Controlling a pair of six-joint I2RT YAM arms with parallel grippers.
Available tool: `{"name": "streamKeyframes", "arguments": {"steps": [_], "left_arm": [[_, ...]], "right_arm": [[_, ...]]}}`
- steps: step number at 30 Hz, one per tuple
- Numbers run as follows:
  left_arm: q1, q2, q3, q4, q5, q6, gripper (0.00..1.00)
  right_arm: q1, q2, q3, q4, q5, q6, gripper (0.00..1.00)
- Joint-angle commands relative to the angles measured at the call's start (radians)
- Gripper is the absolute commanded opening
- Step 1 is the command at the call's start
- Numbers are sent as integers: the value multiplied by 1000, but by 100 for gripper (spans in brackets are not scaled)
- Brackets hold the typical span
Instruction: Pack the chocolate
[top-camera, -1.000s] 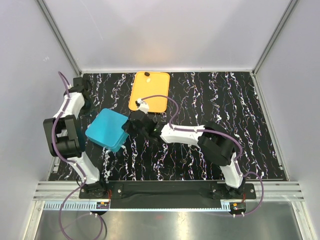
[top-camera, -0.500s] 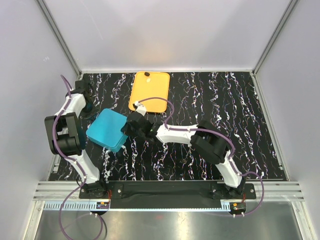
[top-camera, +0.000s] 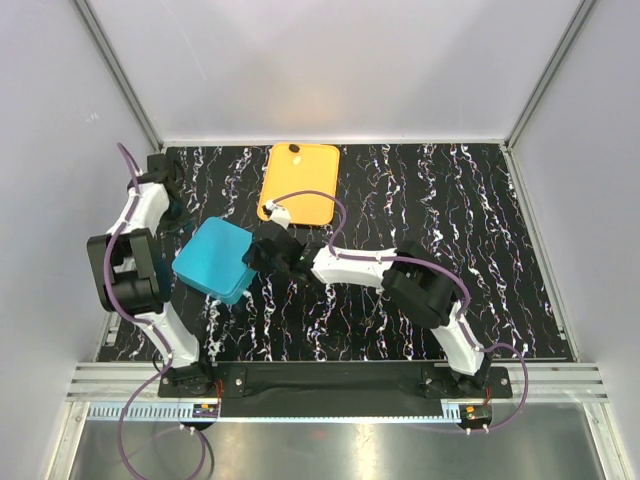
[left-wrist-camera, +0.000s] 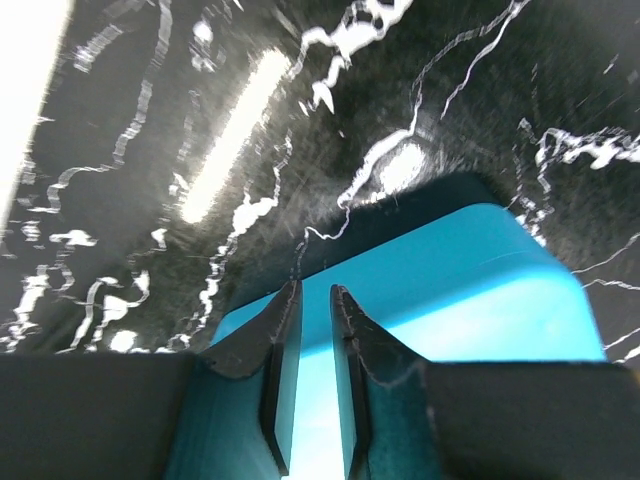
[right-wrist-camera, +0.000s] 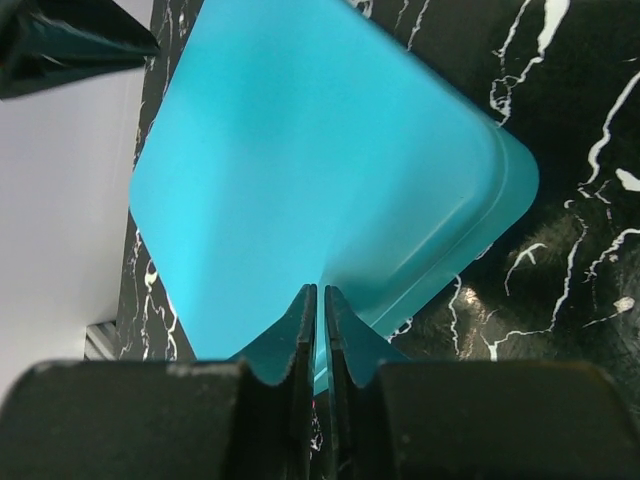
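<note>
Watching remotely, I see the right end effector (right-wrist-camera: 320, 292) shut at the teal box (top-camera: 213, 258) edge. The left end effector (left-wrist-camera: 314, 292) is a slit apart above it; whether it grips, I cannot tell. One dark chocolate (top-camera: 295, 149) lies on the orange tray (top-camera: 310, 190).

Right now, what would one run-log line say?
right end effector: shut at teal box edge | left end effector: jaws narrowly apart over teal box | orange tray: one dark chocolate on it
</note>
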Motion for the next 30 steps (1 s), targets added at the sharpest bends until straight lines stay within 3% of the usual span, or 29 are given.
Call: {"name": "streamKeyframes", "arguments": {"steps": [1,5,9,15,20,26,30], "left_arm": [[9,-131,74,-18,-76,-1,24],[7,-241,8,14,22,-4,26],[12,-344,-153,124,264,-17,26],[43,-378,-348,196,377,-96,21],[96,-361,-468,227,319,-135,19],[133,-361,-466,221,317,-146,18],[135,-363,-455,215,300,-139,18]], "right_arm": [[-6,-21,54,13,-56,-41,14],[-6,-1,14,86,-120,-9,13],[-6,28,-6,139,-223,-1,13],[-6,26,-120,265,-280,22,10],[-4,8,-166,294,-321,-15,8],[-4,-64,-80,258,-412,-121,7],[-4,-4,-35,262,-481,-101,7]]}}
